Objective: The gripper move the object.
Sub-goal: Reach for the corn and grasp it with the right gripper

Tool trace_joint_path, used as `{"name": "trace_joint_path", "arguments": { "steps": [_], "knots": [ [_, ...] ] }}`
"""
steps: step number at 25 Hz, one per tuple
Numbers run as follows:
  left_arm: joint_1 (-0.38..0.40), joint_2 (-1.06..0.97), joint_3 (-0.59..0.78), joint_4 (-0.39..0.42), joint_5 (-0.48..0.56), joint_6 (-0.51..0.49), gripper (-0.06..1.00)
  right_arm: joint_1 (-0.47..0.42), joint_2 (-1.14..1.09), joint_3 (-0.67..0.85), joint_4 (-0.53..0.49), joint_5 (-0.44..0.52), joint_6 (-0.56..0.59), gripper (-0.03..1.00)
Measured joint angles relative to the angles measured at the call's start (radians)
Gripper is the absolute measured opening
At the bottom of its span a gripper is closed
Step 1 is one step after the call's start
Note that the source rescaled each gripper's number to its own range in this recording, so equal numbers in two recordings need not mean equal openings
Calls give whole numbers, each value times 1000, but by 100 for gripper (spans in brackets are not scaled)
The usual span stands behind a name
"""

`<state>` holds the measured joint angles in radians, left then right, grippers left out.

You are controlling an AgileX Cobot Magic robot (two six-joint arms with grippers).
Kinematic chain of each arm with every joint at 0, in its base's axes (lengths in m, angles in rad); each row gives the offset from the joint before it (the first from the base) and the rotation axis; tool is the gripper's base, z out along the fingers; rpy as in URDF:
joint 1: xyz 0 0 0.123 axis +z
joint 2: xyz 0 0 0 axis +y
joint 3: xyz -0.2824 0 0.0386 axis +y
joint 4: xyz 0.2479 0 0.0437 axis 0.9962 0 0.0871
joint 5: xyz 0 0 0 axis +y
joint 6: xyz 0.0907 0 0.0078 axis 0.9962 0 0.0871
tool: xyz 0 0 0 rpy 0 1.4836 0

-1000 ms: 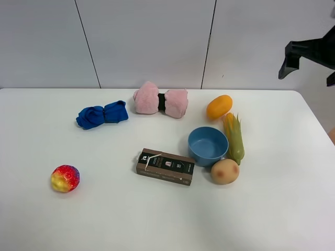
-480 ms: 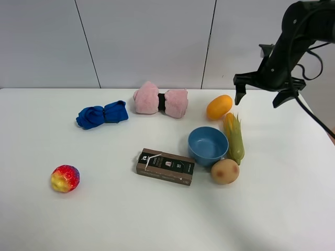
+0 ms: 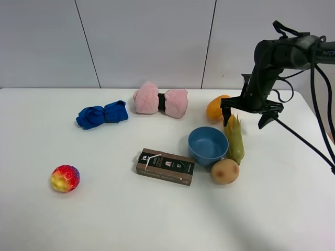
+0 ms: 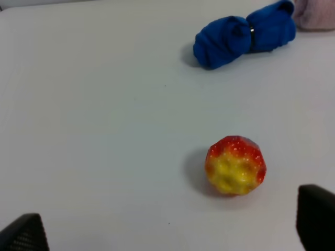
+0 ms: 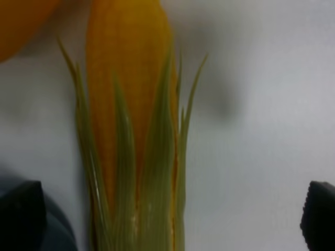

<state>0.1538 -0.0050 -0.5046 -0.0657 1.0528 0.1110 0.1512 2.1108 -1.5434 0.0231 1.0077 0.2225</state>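
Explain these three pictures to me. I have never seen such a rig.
This is a robot with two arms, each ending in a two-fingered hand. The wide picture comes from a camera high above the white table; the other two come from cameras on the wrists. The right hand hangs open over the toy corn, beside a blue bowl, mango and potato. The left hand, also open, faces a red-yellow ball. A brown box, pink cloth and blue cloth lie there too. Nothing is held.

Dark grey-black arm (image 3: 282,52), matte and rounded.
Black two-fingered gripper (image 3: 244,119) with blunt, squared tips; thin black cables (image 3: 303,142) looping and trailing off it.
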Motion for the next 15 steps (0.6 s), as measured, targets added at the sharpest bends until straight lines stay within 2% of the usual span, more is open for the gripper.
{"name": "trace_joint_path", "arguments": {
  "steps": [15],
  "knots": [
    [0,0,0,0,0,0,100,0,84,0,1,-71,24,93]
  ]
}}
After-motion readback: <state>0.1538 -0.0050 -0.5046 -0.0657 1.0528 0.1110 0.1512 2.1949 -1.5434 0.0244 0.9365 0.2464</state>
